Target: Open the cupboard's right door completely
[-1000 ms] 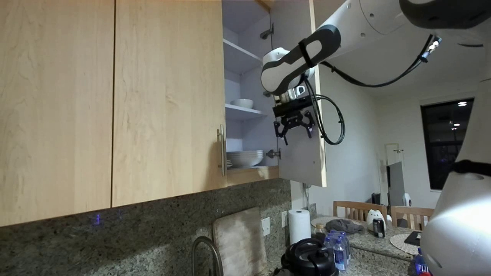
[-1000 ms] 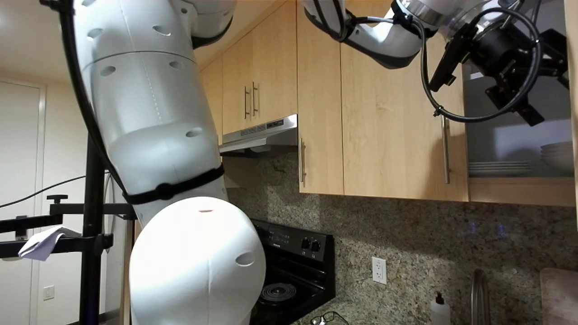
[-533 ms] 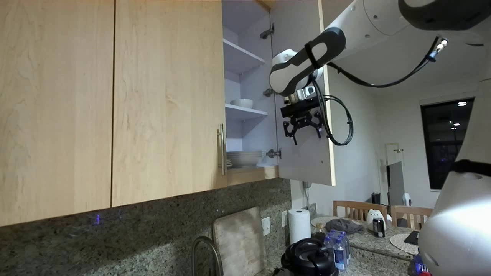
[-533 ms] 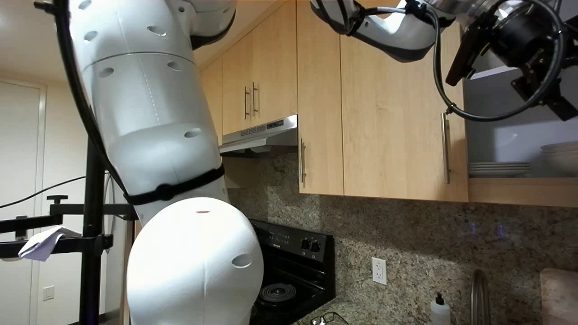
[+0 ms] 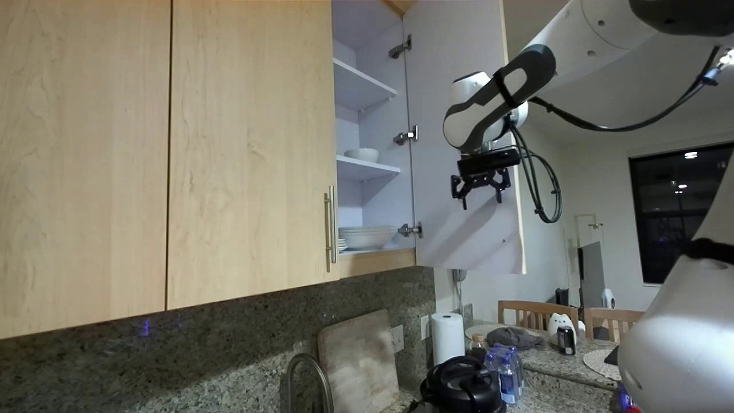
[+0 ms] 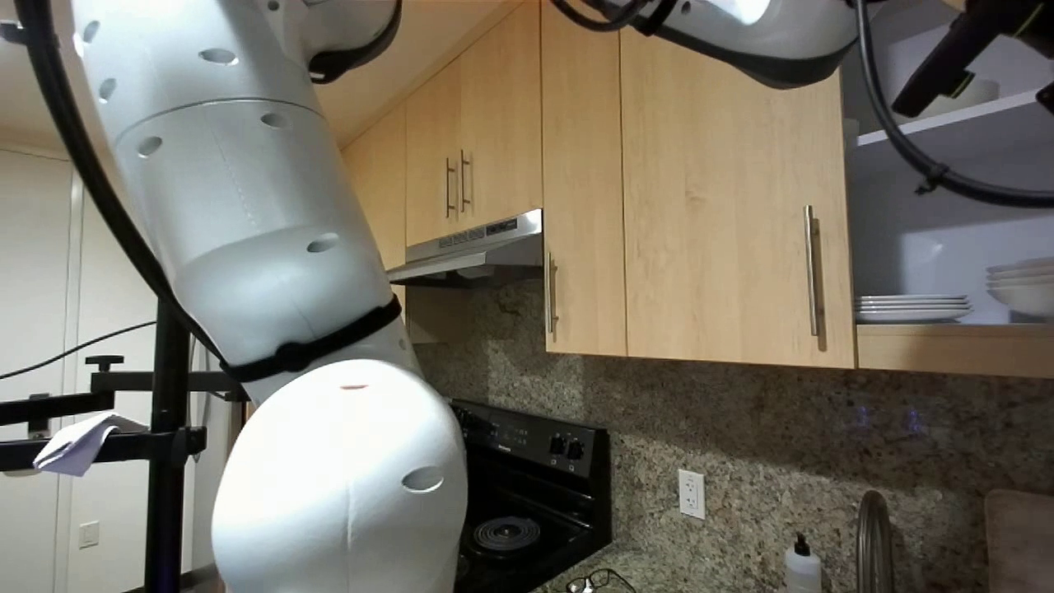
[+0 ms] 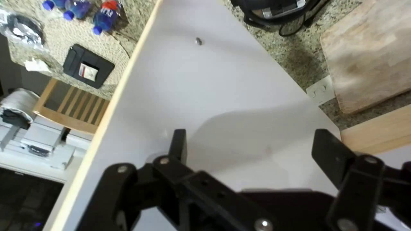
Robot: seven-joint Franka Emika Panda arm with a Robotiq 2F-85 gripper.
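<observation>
The right door (image 5: 437, 166) of the cupboard (image 5: 384, 198) stands swung well out on its hinges (image 5: 406, 135), white inner face showing, outer face turned away, top cut off. Full swing or not, can't tell from where I stand. The arm (image 5: 579, 43) hides part of the door's free edge. The gripper (image 5: 481, 201) hangs in front of the inner face, jaws wide apart, holding nothing; in the wrist view, shadowed white door shows through the gap. Touching the door or just off it, can't tell. In an exterior view the gripper is mostly lost past the upper right corner; little more than one dark finger (image 6: 947, 66) shows.

Inside, a white bowl (image 5: 362, 154) sits on a shelf (image 5: 373, 170). The plates (image 5: 342, 244) at the bottom are mostly hidden behind the closed panel (image 5: 252, 149); stacked bowls (image 6: 1023, 284) near them run off the right edge in an exterior view.

Below, a cutting board (image 5: 358, 361) and a black lidded appliance (image 5: 463, 387), both cut by the bottom edge. Wrist view: bottles (image 7: 77, 8) clipped at the top, a shiny clear bag (image 7: 22, 30) with contents hard to make out, a flat black item (image 7: 89, 65) I can't identify, lower left corner too dark to read.
</observation>
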